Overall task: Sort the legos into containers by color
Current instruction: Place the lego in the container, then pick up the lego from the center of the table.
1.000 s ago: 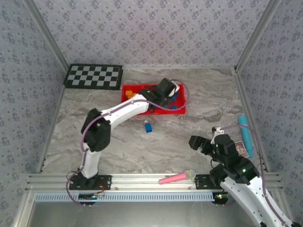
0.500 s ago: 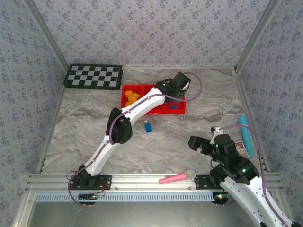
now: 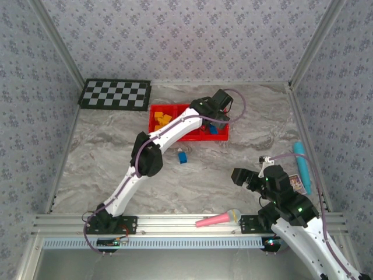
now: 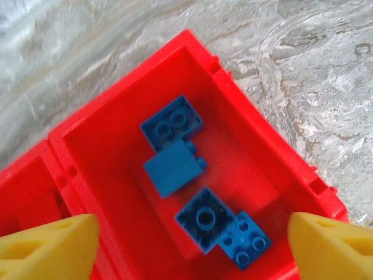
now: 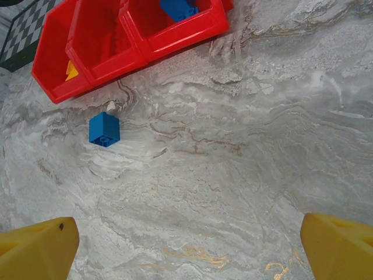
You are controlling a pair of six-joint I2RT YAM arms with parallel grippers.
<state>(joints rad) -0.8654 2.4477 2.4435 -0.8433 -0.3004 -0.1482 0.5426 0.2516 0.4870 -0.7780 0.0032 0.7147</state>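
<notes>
Four blue bricks (image 4: 173, 169) sit straight under the left gripper (image 4: 186, 248), all inside one end compartment of the red tray (image 4: 250, 125). On the left wrist cam its yellow fingertips (image 4: 46, 245) are at the bottom corners of the frame, spread wide with nothing held between them. One of the bricks lies studs up, one shows a smooth face, and a darker one has a round hole on top. The darker one touches its neighbour at a corner.

From the top cam I get just a blue patch there. It does give me the layout, though: orange-yellow bricks (image 3: 162, 121) fill the compartment farthest from that gripper. Middle compartment is red on red, so I cannot tell what's in it.

On the right wrist cam the right gripper (image 5: 186, 245) is also fully spread and empty over the bare table (image 5: 245, 151). A loose blue brick (image 5: 104, 128) lies ahead of it and to its left, just short of the tray wall. From overhead, this gripper is well apart from the tray, and a pink microphone toy (image 3: 217, 219) lies behind it by the rail.
</notes>
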